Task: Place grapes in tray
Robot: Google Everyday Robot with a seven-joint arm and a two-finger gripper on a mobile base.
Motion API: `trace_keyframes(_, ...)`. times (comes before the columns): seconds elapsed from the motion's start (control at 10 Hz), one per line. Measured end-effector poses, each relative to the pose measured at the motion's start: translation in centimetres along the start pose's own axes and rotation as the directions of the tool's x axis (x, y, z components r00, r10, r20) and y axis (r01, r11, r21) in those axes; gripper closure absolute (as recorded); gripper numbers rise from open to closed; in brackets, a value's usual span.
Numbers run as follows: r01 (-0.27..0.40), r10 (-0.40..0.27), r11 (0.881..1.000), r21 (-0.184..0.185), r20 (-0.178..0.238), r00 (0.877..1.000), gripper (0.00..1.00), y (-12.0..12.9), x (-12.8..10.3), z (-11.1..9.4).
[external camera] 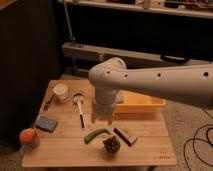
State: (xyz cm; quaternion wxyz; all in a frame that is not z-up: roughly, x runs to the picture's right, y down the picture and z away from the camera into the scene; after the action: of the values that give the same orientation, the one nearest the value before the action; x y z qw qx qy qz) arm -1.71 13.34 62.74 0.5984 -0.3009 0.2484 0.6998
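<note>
On the wooden table [65, 150], the grapes [112, 145] sit in front of the tray [142, 104], apart from it; the gripper [103, 119], jaws spread and empty, hangs beside the tray, above and behind the grapes

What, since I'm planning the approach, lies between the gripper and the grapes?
In the camera view, the right end of the green pepper lies between the gripper, left of the tray, and the grapes.

The white, rounded arm [160, 82] bears small dark holes. Its gripper [103, 118], mid-frame, has two dark, parted fingers.
</note>
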Motion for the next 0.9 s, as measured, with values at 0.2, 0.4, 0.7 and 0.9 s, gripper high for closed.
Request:
trace_keyframes(0.2,-0.075,0.075,0.997,-0.014,-0.010,0.997,0.48,-2.5,1.1,-0.5)
trace_keyframes(0.4,-0.149,0.148,0.988,-0.029,-0.037,0.988,0.48,-5.7,2.4,-0.5)
trace_keyframes(0.7,-0.236,0.231,0.970,-0.055,-0.084,0.969,0.48,-9.1,4.1,1.4)
trace_keyframes(0.9,-0.245,0.239,0.967,-0.065,-0.082,0.967,0.48,-9.4,4.2,3.2)
